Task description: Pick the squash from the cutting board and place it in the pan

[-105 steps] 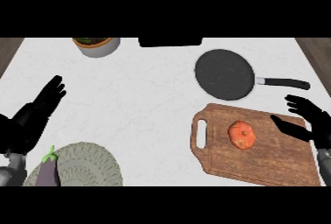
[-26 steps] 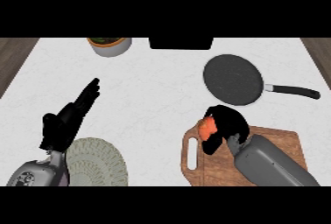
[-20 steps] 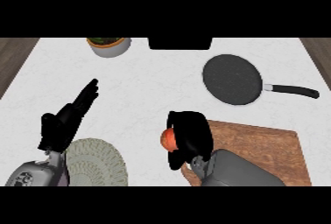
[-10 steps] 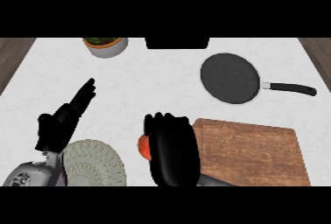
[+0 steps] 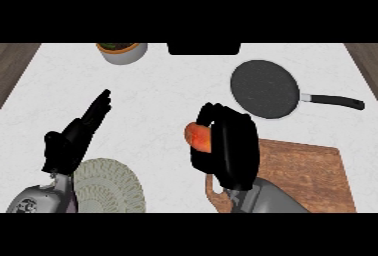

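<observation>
Black right hand curls round the small orange squash, holding it just left of the brown wooden cutting board. The round black pan lies well apart; only partly enclosed, the squash could slip out in transit.

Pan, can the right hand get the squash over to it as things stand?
Probably yes. The right hand holds the squash just left of the pan and nearer the robot. Nothing stands between them, and the pan holds nothing.
</observation>
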You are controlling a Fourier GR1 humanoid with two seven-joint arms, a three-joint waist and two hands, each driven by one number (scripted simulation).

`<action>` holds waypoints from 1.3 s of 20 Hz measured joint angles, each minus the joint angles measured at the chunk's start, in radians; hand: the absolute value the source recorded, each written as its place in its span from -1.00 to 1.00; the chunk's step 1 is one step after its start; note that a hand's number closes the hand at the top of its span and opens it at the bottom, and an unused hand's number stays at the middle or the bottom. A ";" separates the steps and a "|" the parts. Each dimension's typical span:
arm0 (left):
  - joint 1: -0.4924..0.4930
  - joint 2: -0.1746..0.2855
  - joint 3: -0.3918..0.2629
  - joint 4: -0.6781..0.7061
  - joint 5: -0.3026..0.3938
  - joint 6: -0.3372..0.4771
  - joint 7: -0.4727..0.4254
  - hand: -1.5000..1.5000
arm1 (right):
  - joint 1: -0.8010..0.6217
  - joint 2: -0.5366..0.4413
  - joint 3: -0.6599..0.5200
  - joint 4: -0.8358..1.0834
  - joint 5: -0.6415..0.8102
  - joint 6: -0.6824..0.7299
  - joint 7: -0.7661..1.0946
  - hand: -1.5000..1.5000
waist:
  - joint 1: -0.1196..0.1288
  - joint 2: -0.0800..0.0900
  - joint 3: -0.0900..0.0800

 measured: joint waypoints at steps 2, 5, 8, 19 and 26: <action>-0.011 -0.002 0.002 -0.009 0.000 -0.006 0.017 0.00 | 0.013 -0.016 -0.062 0.034 -0.035 -0.046 -0.058 1.00 | 0.002 0.000 0.000; -0.012 -0.012 0.007 -0.003 -0.009 -0.014 0.014 0.00 | 0.011 -0.013 -0.138 0.131 -0.064 -0.108 -0.150 1.00 | 0.004 0.001 0.000; -0.032 -0.017 0.016 0.020 -0.008 -0.023 0.008 0.00 | -0.016 -0.046 -0.229 0.248 -0.102 -0.166 -0.243 1.00 | 0.006 0.003 0.000; -0.026 -0.023 0.045 0.038 -0.014 -0.061 -0.018 0.00 | -0.187 -0.082 -0.498 0.774 -0.263 -0.373 -0.662 1.00 | 0.018 0.005 0.000; -0.025 -0.050 0.034 0.011 -0.037 -0.061 0.006 0.00 | -0.316 -0.095 -0.639 1.090 -0.352 -0.442 -0.912 1.00 | 0.027 0.008 0.001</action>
